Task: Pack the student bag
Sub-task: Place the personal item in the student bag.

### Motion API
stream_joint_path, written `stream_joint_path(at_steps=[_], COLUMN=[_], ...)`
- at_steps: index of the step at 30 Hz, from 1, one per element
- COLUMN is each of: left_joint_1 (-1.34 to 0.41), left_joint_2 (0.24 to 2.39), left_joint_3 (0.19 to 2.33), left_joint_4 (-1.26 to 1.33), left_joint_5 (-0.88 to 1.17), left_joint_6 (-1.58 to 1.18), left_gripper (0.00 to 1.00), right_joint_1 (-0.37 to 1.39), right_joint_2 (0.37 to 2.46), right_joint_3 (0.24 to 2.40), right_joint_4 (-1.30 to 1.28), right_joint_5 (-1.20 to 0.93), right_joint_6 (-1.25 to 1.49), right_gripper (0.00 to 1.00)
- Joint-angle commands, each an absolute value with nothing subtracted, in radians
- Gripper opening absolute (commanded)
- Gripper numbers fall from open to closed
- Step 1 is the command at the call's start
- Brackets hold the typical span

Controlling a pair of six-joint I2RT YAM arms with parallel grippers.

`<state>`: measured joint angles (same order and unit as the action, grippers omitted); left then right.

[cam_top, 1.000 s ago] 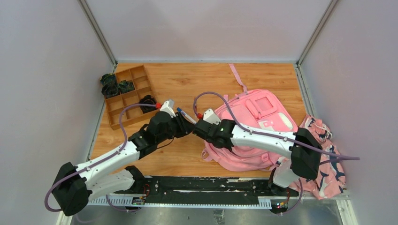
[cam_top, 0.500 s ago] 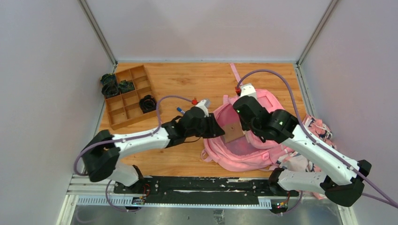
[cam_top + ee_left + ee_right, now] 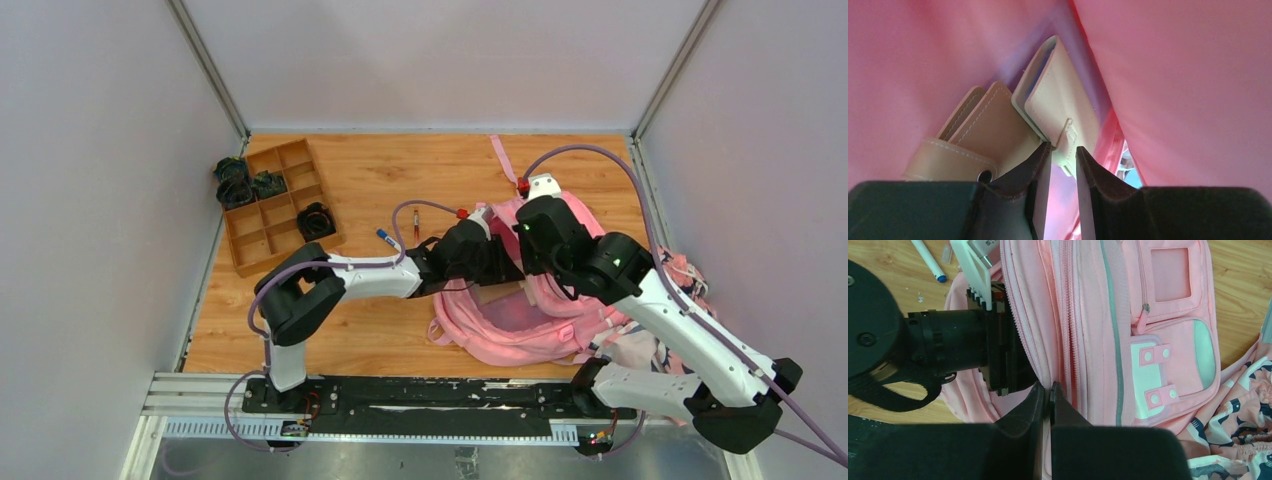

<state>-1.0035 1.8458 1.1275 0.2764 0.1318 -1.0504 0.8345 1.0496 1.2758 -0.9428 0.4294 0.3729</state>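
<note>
Carrying everything in the scene, the wooden bench [image 3: 400, 170] lies between pale walls. The student bag [image 3: 500, 335] is the biggest thing on it. It lies flat on the right half of the bench, with its front pockets and grey zipper strip facing up and one pink strap reaching toward the far edge. Its main opening faces left and stands open.

Just beside the bag, at the right edge, a pink, white and navy patterned cloth [image 3: 1243, 405] is bundled and touches the bag's corner. A wooden tray [image 3: 258, 243] with compartments sits at the far left, well apart from the bag, and some dark objects [image 3: 232, 180] lie in a few of its cells.

The left arm stretches across the bench, and the left hand [image 3: 1064, 150] is inside the bag, with pink fabric all around it. Its fingers are a little apart around the tab end of a pale leather case [image 3: 1058, 105]. A darker tan leather piece [image 3: 983, 130] lies against this case.

The right hand [image 3: 1049, 387] is pressed together on the bag's fabric at the zipper edge of the opening, close to the left wrist.

A blue-capped marker [image 3: 384, 236] and a small red pen [image 3: 416, 218] lie on the bench near each other, between the tray and the bag.
</note>
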Motion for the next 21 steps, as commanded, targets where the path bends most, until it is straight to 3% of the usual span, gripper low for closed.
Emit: stream_joint_path(at_steps=[1,11,21], left_joint_1=[-1.01,-1.013,-1.048], left_joint_2=[1.893,1.89,2.053], left_joint_3=[1.176,1.168,1.415], left_joint_4=[0.314,0.316,0.324], left_joint_5=[0.174,0.177,0.296], left_joint_6=[-1.08,-1.064,-1.048], left_gripper=[0.29,0.29,0.29], right_joint_1=[0.82,0.813,0.813], right_joint_2=[1.007,1.0,1.001], right_joint_3=[1.304,1.296,1.27], right_joint_4=[-0.905,-0.898,-0.889], right_joint_5=[0.426,0.402,0.363], right_joint_6=[0.365,0.369,0.395], right_gripper=[0.0,0.0,0.0])
